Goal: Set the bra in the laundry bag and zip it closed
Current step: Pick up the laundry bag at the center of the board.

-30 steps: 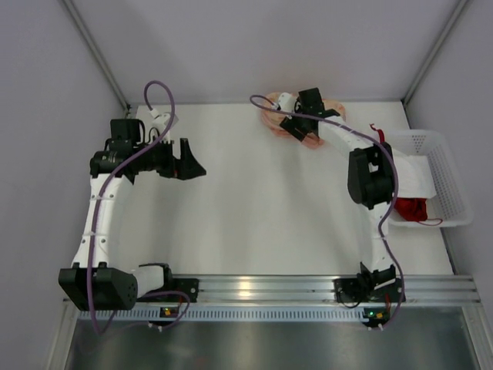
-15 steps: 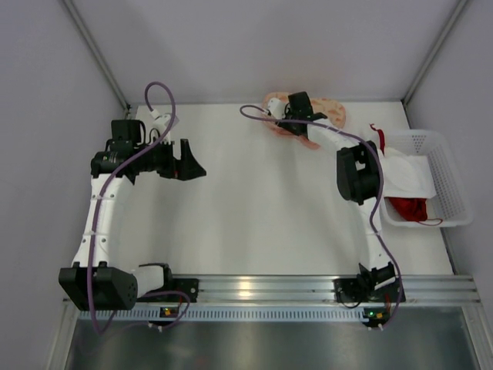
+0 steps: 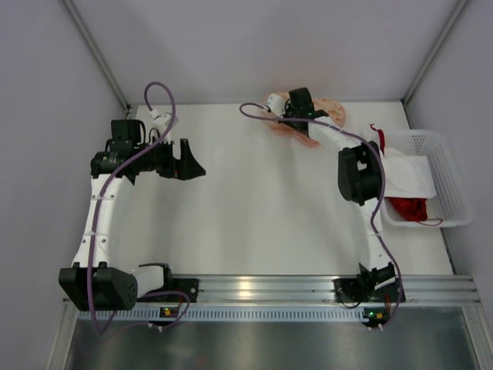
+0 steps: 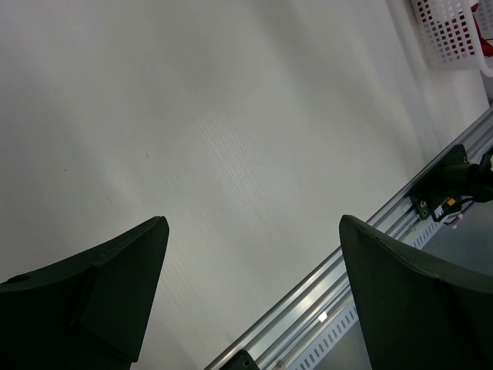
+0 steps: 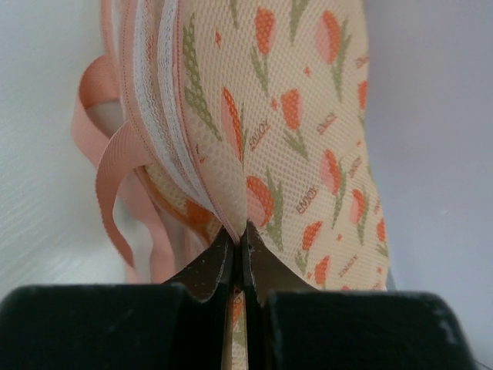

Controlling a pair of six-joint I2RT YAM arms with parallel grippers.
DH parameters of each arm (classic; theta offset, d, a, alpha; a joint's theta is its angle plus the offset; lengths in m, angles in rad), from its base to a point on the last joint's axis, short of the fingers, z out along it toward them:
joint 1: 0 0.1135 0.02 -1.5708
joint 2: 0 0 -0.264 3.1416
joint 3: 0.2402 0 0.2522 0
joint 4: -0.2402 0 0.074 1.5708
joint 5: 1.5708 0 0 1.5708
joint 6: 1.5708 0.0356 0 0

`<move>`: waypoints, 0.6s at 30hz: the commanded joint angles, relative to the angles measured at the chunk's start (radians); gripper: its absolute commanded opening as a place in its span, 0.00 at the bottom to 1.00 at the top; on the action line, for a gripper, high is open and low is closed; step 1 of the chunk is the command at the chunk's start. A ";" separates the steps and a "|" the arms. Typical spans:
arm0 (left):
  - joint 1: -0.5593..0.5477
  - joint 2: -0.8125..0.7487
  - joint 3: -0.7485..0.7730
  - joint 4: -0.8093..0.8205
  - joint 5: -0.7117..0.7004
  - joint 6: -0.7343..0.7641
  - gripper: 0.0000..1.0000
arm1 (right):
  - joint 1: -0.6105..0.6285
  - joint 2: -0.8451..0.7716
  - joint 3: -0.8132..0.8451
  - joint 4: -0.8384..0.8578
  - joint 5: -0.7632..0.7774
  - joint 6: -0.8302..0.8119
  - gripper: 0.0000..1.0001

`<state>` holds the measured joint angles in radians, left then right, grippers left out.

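Observation:
The laundry bag (image 3: 330, 111), peach with an orange flower print, lies at the back edge of the table. My right gripper (image 3: 298, 116) is shut on it. In the right wrist view the jaws (image 5: 240, 235) pinch the laundry bag (image 5: 300, 116) along its edge seam, with white zip tape and a pink ribbon loop to the left. The bra (image 3: 408, 208), bright red, sits in the near end of the white basket (image 3: 456, 189). My left gripper (image 3: 194, 166) hangs open over the left part of the table; in its wrist view the left gripper (image 4: 254, 231) has only bare table between the fingers.
The white mesh basket stands at the right edge and also holds a white cloth (image 3: 404, 173); its corner shows in the left wrist view (image 4: 451, 35). An aluminium rail (image 3: 254, 289) runs along the near edge. Grey walls close the back and both sides.
The right gripper's jaws closed on the laundry bag's edge, and the gripper shifted slightly left and back, dragging the bag with it. The left arm has not moved.

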<state>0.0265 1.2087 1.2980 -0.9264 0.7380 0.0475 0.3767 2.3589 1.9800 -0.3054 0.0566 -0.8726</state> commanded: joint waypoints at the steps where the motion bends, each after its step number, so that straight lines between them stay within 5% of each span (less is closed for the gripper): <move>1: 0.004 -0.035 -0.008 0.052 -0.020 0.003 0.98 | -0.009 -0.127 0.079 0.052 0.015 -0.023 0.00; 11: 0.006 -0.057 -0.009 0.081 -0.117 -0.017 0.99 | -0.022 -0.239 0.089 0.086 0.071 -0.082 0.00; 18: 0.004 -0.087 -0.003 0.098 -0.239 -0.037 0.99 | 0.016 -0.410 0.051 -0.043 0.104 -0.037 0.00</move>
<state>0.0265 1.1675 1.2976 -0.8894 0.5625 0.0284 0.3714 2.1059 2.0167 -0.3271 0.1276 -0.9287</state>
